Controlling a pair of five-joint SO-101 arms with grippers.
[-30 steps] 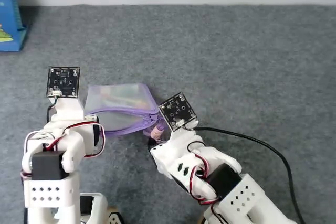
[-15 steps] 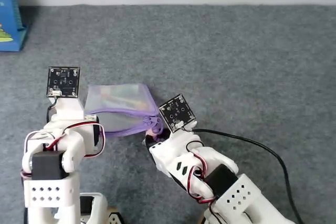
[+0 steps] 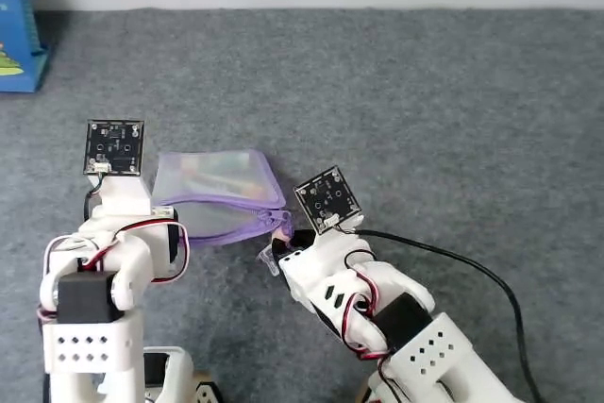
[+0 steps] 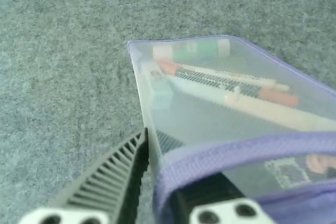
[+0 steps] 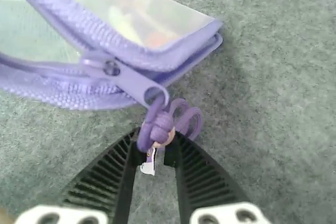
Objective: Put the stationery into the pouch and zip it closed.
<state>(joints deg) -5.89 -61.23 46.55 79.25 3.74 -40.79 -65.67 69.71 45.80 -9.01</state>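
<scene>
A clear pouch with purple zip trim lies on the grey carpet between the two arms. Pens and a glue stick show through its wall. My left gripper is shut on the pouch's purple edge at its left end. The zip slider sits toward the pouch's right end. A purple cord pull hangs from it, and my right gripper is shut on that cord, just off the pouch's right corner.
A blue box stands at the far left edge of the carpet. A black cable trails from the right arm toward the near right. Open carpet stretches behind and to the right of the pouch.
The right arm has shifted slightly to the right and closed on the zip pull. The left arm and the pouch's left end have stayed put.
</scene>
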